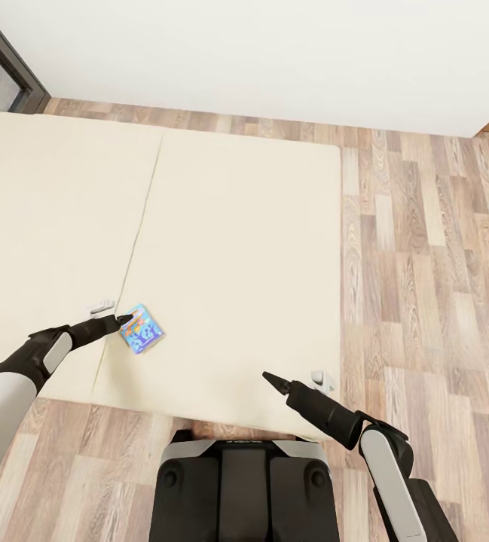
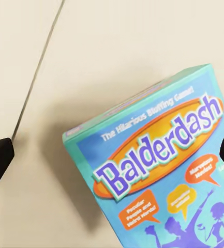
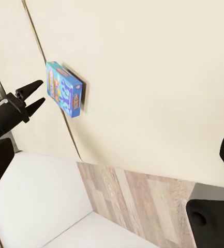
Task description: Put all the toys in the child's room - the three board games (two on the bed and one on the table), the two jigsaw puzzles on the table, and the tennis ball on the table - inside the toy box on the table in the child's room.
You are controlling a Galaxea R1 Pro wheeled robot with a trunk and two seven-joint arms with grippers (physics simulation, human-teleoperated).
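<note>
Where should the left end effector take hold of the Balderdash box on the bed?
Probably across its two long thin edges, coming down from above. The Balderdash box lies flat, face up on the bed, so its edges are the only faces to pinch. The left end effector sits open at its near end.

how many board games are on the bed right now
1: a small blue Balderdash board game box lies on the beige mattress near its seam, just ahead of the left hand. Others may lie outside view.
</note>
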